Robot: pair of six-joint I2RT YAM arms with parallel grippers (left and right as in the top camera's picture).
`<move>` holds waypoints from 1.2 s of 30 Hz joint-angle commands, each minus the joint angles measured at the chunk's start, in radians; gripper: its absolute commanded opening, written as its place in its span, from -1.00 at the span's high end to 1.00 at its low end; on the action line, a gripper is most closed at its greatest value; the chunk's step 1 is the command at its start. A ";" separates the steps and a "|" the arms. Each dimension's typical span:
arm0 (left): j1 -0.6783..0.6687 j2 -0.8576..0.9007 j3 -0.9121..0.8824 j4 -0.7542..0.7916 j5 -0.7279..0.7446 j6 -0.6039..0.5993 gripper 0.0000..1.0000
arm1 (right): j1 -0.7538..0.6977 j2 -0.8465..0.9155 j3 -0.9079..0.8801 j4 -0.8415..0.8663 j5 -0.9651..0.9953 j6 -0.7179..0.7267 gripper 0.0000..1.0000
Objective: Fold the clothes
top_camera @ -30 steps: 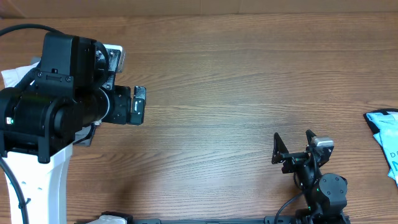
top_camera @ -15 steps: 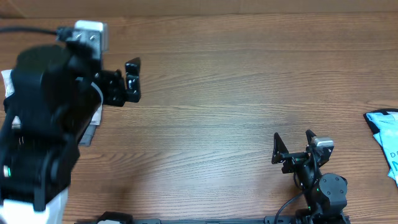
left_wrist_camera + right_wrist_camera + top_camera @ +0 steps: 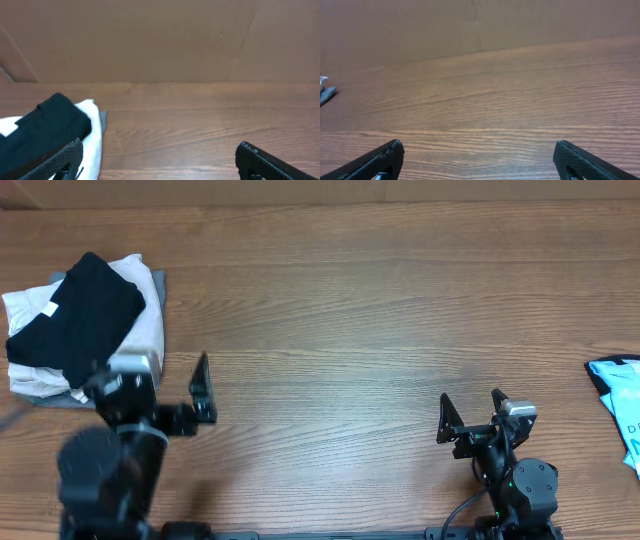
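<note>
Two arms are at the near edge of the surface [image 3: 350,300], each pointing away toward the far side. The left arm is at the near left, somewhat blurred in the overhead view. Its left claw [image 3: 150,385] is just short of the pile of garments. The right arm rests at the near right with its right claw [image 3: 470,405] over bare wood.

Both claws are spread wide, the fingers well apart, and neither holds or touches anything; each wrist view shows wood grain between the fingertips.

One black T-shirt [image 3: 75,320] lies in the far left corner, bundled into a compact, roughly oblong shape set at a slant, with a small white label [image 3: 47,310] showing near its left edge. It sits on top of a folded off-white garment [image 3: 150,310], which sticks out around it. A light blue printed item [image 3: 620,395] lies at the right edge, well apart from both arms.
</note>
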 commanded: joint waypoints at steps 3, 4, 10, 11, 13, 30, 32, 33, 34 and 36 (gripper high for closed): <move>0.008 -0.195 -0.198 0.051 -0.019 0.019 -1.00 | -0.005 -0.012 -0.003 0.005 -0.002 -0.003 -1.00; 0.008 -0.231 -0.235 0.054 -0.019 0.019 -1.00 | -0.005 -0.012 -0.003 0.005 -0.002 -0.003 -1.00; 0.008 -0.402 -0.404 0.100 -0.019 0.019 -1.00 | -0.005 -0.012 -0.003 0.005 -0.002 -0.003 -1.00; 0.008 -0.428 -0.430 0.114 -0.019 0.019 -1.00 | -0.005 -0.012 -0.003 0.005 -0.002 -0.003 -1.00; 0.008 -0.477 -0.481 0.139 -0.019 0.019 -0.99 | -0.005 -0.012 -0.003 0.005 -0.001 -0.003 -1.00; 0.007 -0.498 -0.843 0.496 -0.016 0.000 -1.00 | -0.005 -0.012 -0.003 0.005 -0.001 -0.003 -1.00; 0.007 -0.497 -0.842 0.491 -0.015 0.000 -1.00 | -0.005 -0.012 -0.003 0.005 -0.001 -0.003 -1.00; 0.007 -0.497 -0.842 0.491 -0.016 0.001 -1.00 | -0.005 -0.012 -0.003 0.005 -0.001 -0.003 -1.00; 0.007 -0.496 -0.842 0.491 -0.015 0.001 -1.00 | -0.005 -0.012 -0.003 0.005 -0.001 -0.003 -1.00; 0.007 -0.496 -0.842 0.490 -0.015 0.000 -1.00 | -0.005 -0.012 -0.003 0.005 -0.001 -0.003 -1.00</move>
